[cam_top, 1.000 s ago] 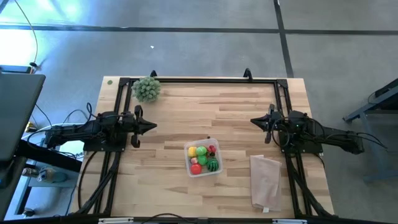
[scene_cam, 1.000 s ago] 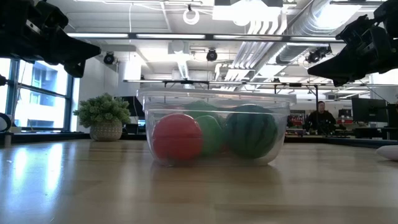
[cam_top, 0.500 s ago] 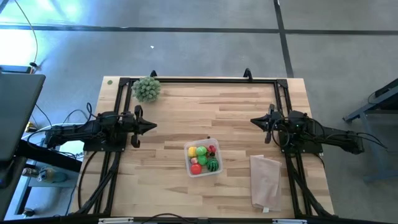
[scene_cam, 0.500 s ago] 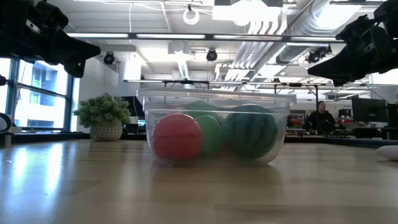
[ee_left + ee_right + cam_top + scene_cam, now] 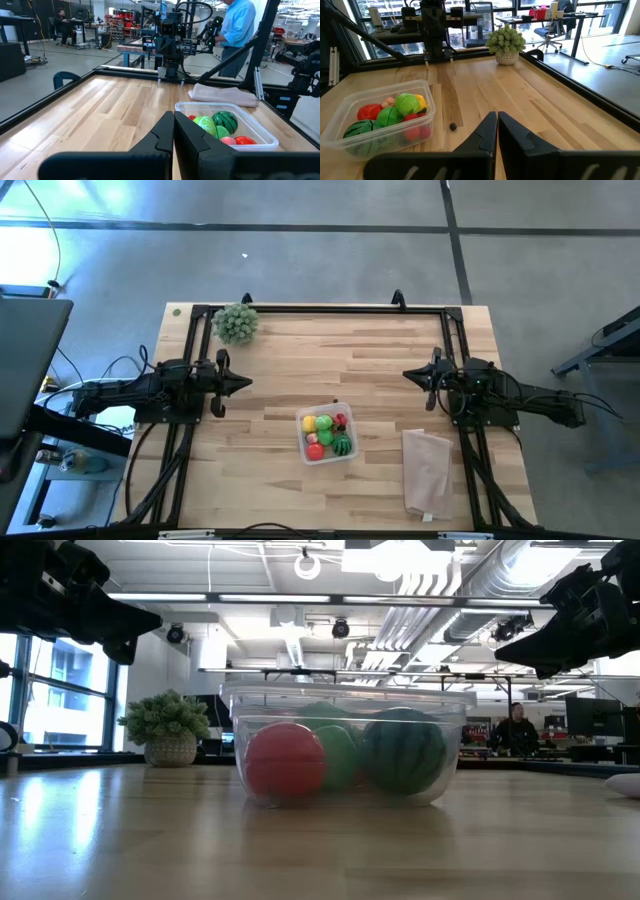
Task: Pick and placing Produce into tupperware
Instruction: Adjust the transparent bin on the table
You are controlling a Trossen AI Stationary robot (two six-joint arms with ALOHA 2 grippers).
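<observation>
Nothing is shifting between the earlier frames and this one: both arms are holding their poses and the container is sitting just where it was. On the wooden table (image 5: 290,350), the tupperware (image 5: 327,433) is resting a little below and right of center in the high view, and the produce (image 5: 326,435) is lying inside it, a yellow piece, a red one, green ones and the striped watermelon ball (image 5: 404,752) among them. Seen from table height, the red ball (image 5: 285,761) is pressing close to the clear front wall at the left of the container, the watermelon ball at the right. At mid-left of the high view the left gripper (image 5: 244,383) is hovering above the table's edge with its fingers pressed together, well apart from the container; at mid-right the right gripper (image 5: 408,375) is doing the same, fingers pressed together, pinching nothing. A grey-green bushy plant (image 5: 235,322) is standing at the upper left corner of the table, and a pale folded cloth (image 5: 427,470) is lying at lower right, near the container. A tiny dark speck (image 5: 452,126) is lying on the wood just beside the tupperware.
</observation>
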